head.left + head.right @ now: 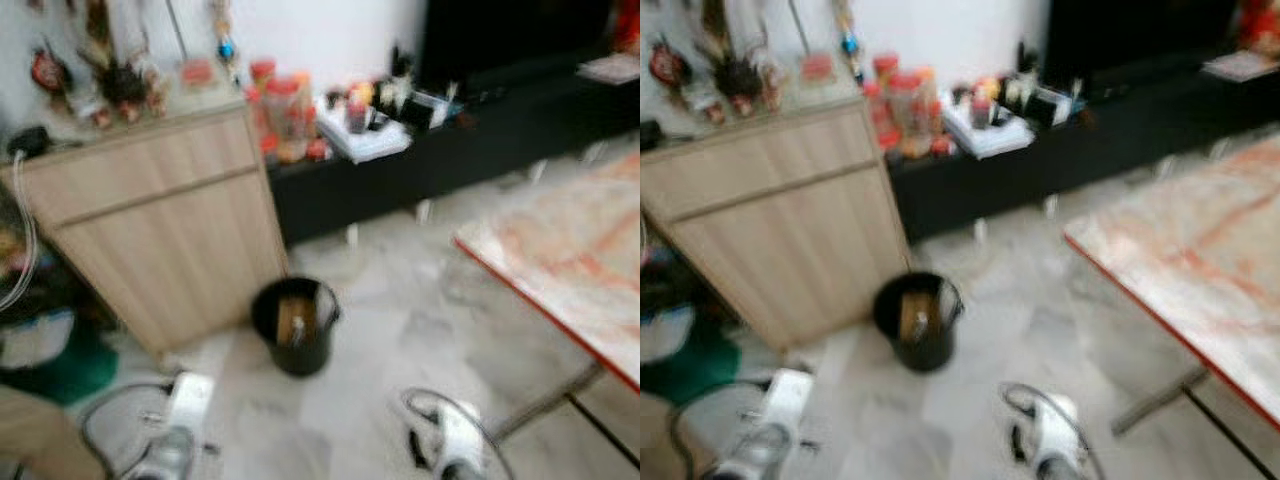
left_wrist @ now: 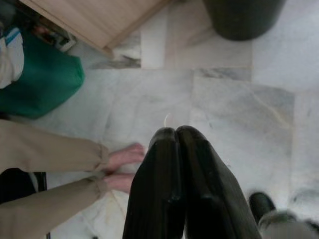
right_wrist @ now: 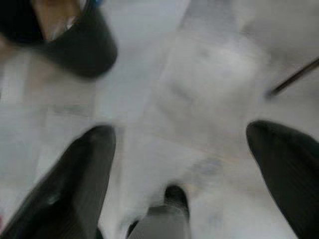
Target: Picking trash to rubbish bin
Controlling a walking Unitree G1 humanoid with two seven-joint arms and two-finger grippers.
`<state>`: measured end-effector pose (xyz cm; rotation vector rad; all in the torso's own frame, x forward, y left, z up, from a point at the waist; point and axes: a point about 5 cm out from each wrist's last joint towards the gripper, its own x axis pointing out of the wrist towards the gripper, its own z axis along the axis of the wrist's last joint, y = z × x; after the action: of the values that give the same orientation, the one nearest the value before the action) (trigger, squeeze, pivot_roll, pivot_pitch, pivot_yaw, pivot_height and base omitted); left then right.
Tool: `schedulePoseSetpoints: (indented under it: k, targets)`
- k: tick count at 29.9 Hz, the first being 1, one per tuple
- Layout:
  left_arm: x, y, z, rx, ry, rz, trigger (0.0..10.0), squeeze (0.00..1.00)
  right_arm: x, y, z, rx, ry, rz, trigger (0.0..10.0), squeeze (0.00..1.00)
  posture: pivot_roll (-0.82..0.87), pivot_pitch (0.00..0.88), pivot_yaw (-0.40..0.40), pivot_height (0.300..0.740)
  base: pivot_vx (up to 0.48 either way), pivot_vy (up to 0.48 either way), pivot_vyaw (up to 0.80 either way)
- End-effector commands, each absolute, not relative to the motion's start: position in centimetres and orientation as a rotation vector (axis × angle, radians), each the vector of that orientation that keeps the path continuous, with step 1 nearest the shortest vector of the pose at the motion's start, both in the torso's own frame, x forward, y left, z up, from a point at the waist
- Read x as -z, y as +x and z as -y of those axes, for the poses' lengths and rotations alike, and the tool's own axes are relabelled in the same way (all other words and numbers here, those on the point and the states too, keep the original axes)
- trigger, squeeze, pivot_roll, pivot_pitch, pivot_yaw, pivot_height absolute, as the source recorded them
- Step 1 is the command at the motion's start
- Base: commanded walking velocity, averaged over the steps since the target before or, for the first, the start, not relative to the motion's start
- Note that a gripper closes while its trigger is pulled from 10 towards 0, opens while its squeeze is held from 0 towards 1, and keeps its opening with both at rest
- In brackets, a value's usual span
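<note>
A black rubbish bin (image 1: 295, 325) stands on the marble floor beside the wooden cabinet (image 1: 160, 220), with brownish trash inside it. The bin (image 3: 75, 42) also shows in the right wrist view, ahead of the fingers. My left gripper (image 2: 175, 137) hangs high over the floor, its two black fingers pressed together with nothing between them. My right gripper (image 3: 179, 139) hangs open, its fingers (image 3: 82, 169) spread wide above bare tiles. Both silver forearms (image 1: 175, 430) show at the bottom of the head views, blurred.
A marble-topped table with a red edge (image 1: 560, 270) stands to the right on thin legs. A low black TV bench (image 1: 450, 140) runs along the back wall with clutter on it. A green bag (image 2: 45, 82) and a person's bare feet (image 2: 124, 167) are near my left side.
</note>
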<state>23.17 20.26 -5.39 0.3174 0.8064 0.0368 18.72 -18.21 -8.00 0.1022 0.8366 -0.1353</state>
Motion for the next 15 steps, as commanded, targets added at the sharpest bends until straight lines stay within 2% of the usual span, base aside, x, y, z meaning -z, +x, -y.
schedulePoseSetpoints:
  k: [1, 10, 14, 15]
  targets:
    - [5.21, 22.96, -21.92, -0.065, 0.354, -0.819, 10.0, 0.00, 7.81, 19.35, 16.74, 0.106, 0.127, -0.822, 10.0, 0.00, -0.06, 0.000, 0.072, 0.740, 0.480, 0.000, 0.00]
    - [5.30, 22.66, -22.35, -0.084, 0.354, -0.826, 10.0, 0.00, 7.70, 19.53, 16.50, 0.076, 0.080, -0.812, 10.0, 0.00, -0.06, 0.000, 0.066, 0.740, 0.480, 0.000, 0.00]
    - [5.21, 22.78, -22.42, -0.090, 0.351, -0.821, 10.0, 0.00, 7.73, 19.53, 16.44, 0.068, 0.079, -0.819, 10.0, 0.00, -0.06, 0.000, 0.066, 0.740, 0.480, 0.000, 0.80]
    - [5.23, 22.74, -22.44, -0.091, 0.351, -0.822, 10.0, 0.00, 7.75, 19.51, 16.42, 0.067, 0.082, -0.821, 10.0, 0.00, -0.05, 0.000, 0.059, 0.740, 0.480, 0.000, 0.00]
